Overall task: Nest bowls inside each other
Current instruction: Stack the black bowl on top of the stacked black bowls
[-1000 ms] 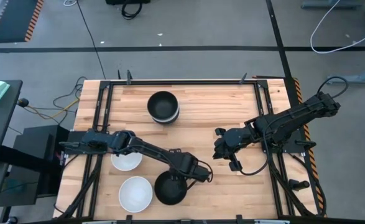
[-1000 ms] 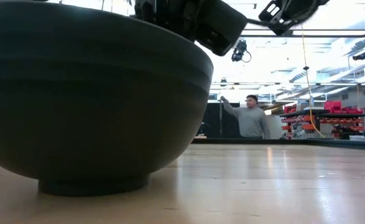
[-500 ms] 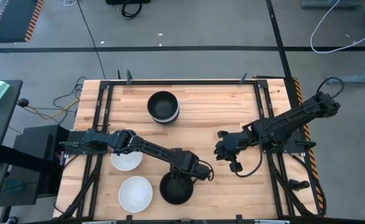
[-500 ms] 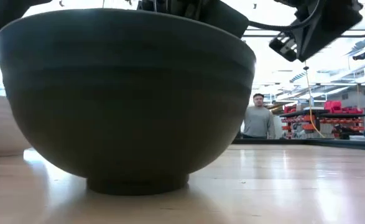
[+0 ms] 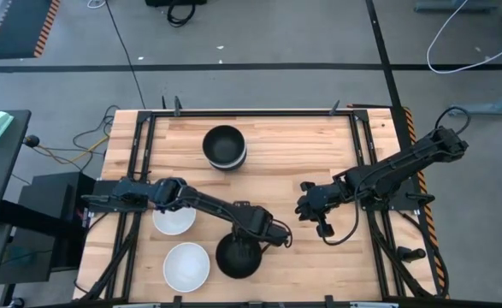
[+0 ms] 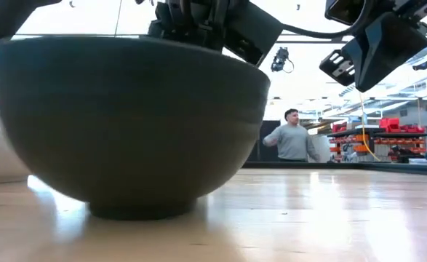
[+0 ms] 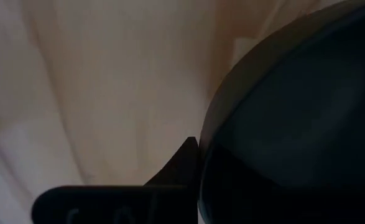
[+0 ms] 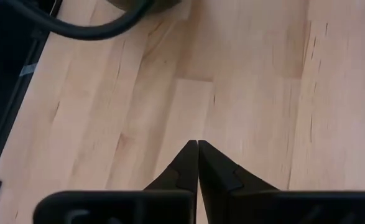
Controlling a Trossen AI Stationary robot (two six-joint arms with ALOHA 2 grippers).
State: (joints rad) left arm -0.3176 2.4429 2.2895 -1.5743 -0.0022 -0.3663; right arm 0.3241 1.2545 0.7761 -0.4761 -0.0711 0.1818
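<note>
Black bowl, near edge (image 5: pixel 237 257): upright on the tabletop (image 5: pixel 302 145), just beside a white bowl (image 5: pixel 186 266); it fills most of the low view.
Left gripper (image 5: pixel 249 242): at the black bowl's rim, over the side toward the table's middle. In the left wrist view one dark finger (image 7: pixel 170 177) lies outside the wall; the other is hidden behind the bowl, so the jaws look closed on the rim, wall between them.
Second white bowl (image 5: pixel 174 219): near the left edge, partly under the left arm.
Stack at far side (image 5: pixel 225 146): a black bowl sitting in a white one; how many lie beneath cannot be told.
Right gripper (image 5: pixel 313 208): hanging above bare tabletop right of centre, well apart from every bowl; jaws pressed together, holding nothing.
Handling, judged: stiff and rigid, probably ceramic or hard plastic; glossy, so likely slippery under a rim pinch. Likely light enough for one gripper, but chip-prone if dropped into another bowl.
Where to hold: the rim, one finger inside and one outside, leaving the underside free to settle into the next bowl.
Hidden or unclear: the inner finger; the foot of the stack; any further bowls, since only five can be counted.
Background: a person (image 6: pixel 293 137) stands in the room beyond.
</note>
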